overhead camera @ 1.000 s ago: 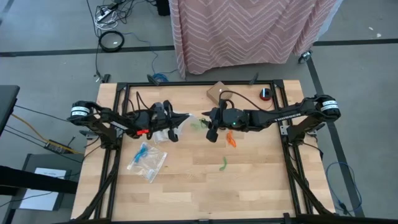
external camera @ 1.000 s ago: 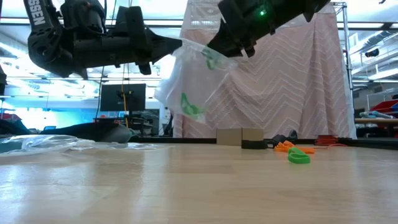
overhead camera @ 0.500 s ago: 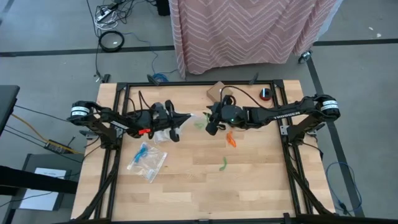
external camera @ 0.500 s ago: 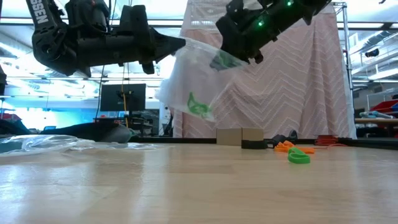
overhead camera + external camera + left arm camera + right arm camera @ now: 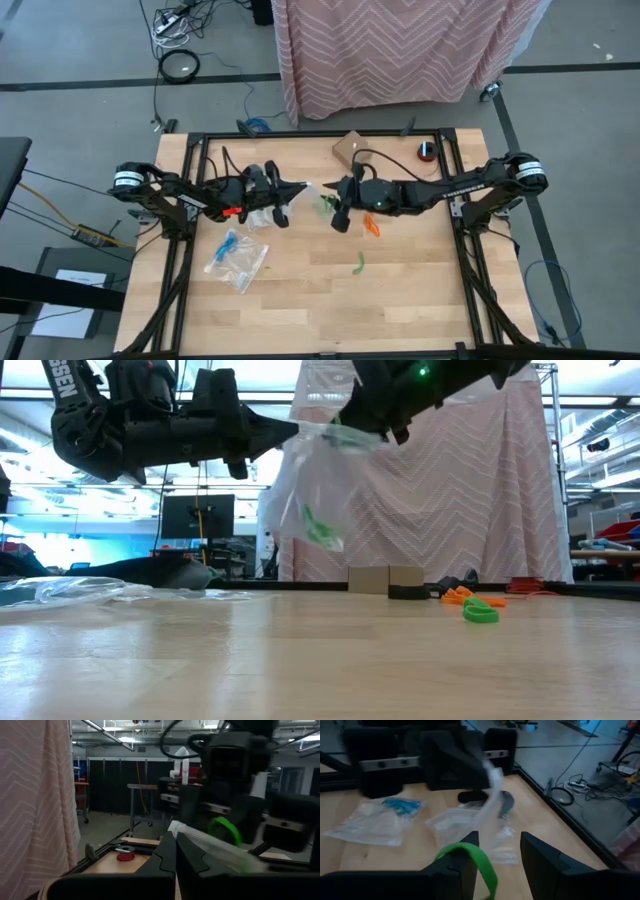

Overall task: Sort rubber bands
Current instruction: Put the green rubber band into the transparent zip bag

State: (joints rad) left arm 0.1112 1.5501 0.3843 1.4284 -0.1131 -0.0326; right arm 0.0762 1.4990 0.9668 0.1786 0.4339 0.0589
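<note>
Green rubber band (image 5: 470, 857) thin floppy loop in right end effector (image 5: 497, 870), left end effector (image 5: 303, 187) clamped on clear crinkly bag (image 5: 310, 490).

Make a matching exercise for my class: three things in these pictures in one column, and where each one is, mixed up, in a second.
1. bag with blue bands
2. orange bands
3. left gripper

a. on the table by the right gripper
b. shut on a clear bag held in the air
c. flat on the table near the left arm

Pairs: 1-c, 2-a, 3-b
</note>
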